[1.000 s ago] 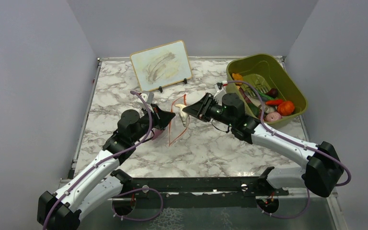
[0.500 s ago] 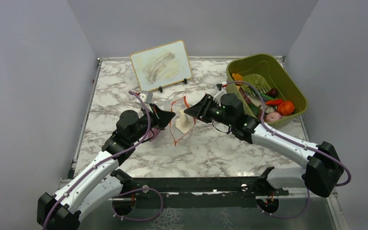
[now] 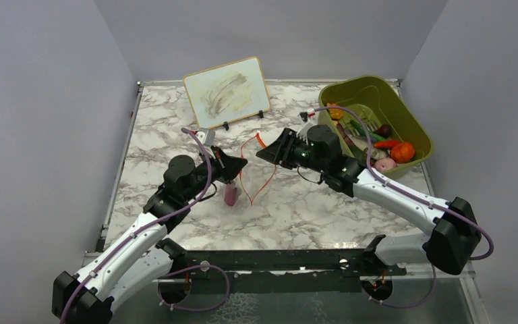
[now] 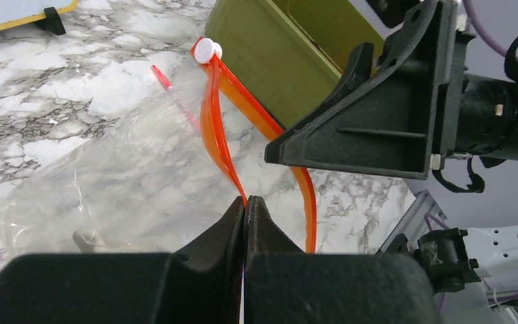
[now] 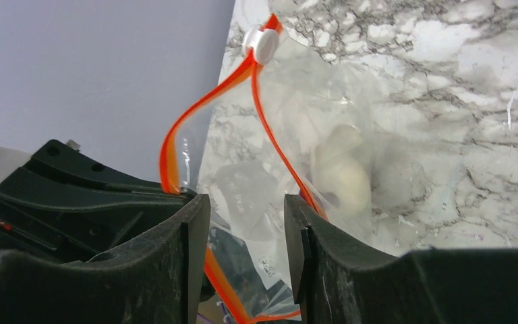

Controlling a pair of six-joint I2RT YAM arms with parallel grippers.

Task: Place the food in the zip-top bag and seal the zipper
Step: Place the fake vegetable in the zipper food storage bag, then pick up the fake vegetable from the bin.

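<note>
Near the middle of the marble table (image 3: 310, 209), left of centre, the left hand (image 4: 245, 202) is closed tight on the zipper (image 4: 212, 115), pinching one lip of the orange strip between its fingertips. From this grip the zip-top bag (image 4: 108, 169) hangs down to the table, its mouth spread into an open loop with the white slider (image 4: 204, 49) at the far end. A pale food piece (image 5: 340, 175) lies inside the clear film; a purple-pink piece (image 3: 231, 196) sits at the bag's near end, though whether inside cannot be told. Just beyond the mouth, the right hand (image 5: 243, 209) hovers with its fingers moderately apart, holding nothing. In the far right corner, the olive bin (image 3: 405, 115) contains the remaining food, including an orange ball (image 3: 403, 151). A smudged whiteboard (image 3: 226, 92) stands at the far edge.
</note>
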